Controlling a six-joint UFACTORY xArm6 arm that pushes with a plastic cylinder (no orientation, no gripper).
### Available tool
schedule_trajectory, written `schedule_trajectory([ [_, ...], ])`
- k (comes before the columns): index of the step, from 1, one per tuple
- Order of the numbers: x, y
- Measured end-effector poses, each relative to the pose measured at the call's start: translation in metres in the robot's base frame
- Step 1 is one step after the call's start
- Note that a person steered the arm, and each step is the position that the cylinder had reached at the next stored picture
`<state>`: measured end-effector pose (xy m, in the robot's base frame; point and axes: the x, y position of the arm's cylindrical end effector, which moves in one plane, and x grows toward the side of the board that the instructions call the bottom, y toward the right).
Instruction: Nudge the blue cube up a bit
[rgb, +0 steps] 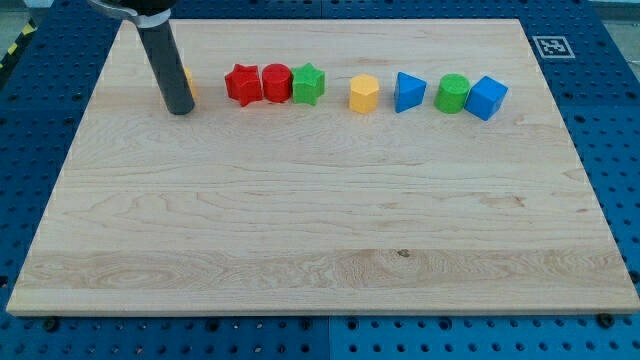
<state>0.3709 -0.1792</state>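
Note:
The blue cube (486, 97) sits at the right end of a row of blocks near the view's top, touching or almost touching a green cylinder (452, 93) on its left. My tip (180, 109) rests on the board far to the view's left of the cube, at the row's left end. The rod hides most of a yellow block (189, 82) just behind it.
Between tip and cube, from the view's left: a red star (241, 84), a red cylinder (276, 82), a green star (309, 84), a yellow hexagonal block (364, 93), a blue triangular block (408, 91). All lie on the wooden board (320, 220).

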Motion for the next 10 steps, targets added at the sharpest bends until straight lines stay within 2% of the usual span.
schedule_trajectory([
  [1, 0.002, 0.020],
  [2, 0.022, 0.069],
  [4, 0.069, 0.238],
  [5, 0.072, 0.325],
  [6, 0.070, 0.331],
  [7, 0.050, 0.340],
  [10, 0.039, 0.374],
])
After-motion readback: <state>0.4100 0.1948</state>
